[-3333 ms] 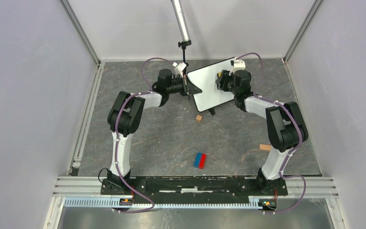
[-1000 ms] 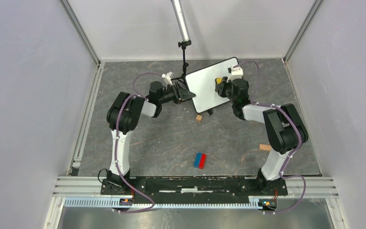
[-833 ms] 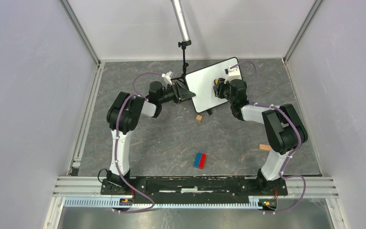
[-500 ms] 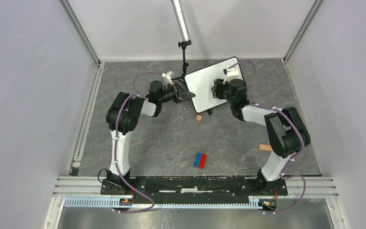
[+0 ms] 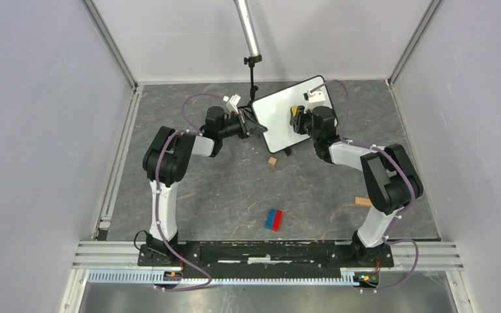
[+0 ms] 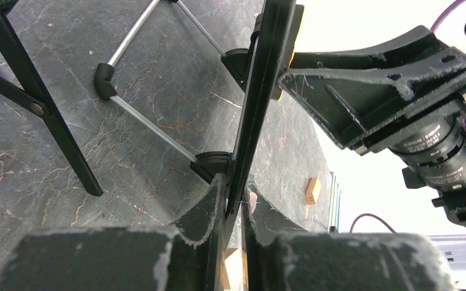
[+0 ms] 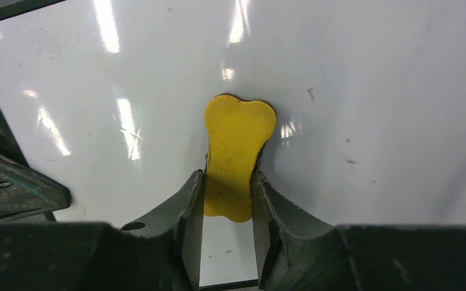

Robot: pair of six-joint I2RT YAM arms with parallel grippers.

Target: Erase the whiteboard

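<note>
Between the jaws of the right claw (image 7: 227, 182) sits a yellow eraser (image 7: 238, 151), gripped narrowly at its waist and pressed flat against the whiteboard (image 7: 364, 85). Opposite it, the left claw (image 6: 233, 203) is closed thin on the board's black edge, steadying it. The whiteboard stands tilted on its small feet (image 6: 211, 163) at the far middle of the bench (image 5: 235, 189), just beside a black tripod (image 6: 48, 121). Its surface looks almost clean, with only a few faint specks showing.

The weak spot is the left claw's hold. It is a shallow pinch on a thin frame, so a hard push from the eraser could slide the board out of the claw or tip it back toward the tripod. The eraser is held only by its narrow middle, so it could twist or slip out if dragged sideways under pressure. Pressing too lightly, on the other hand, would probably leave the specks behind.
</note>
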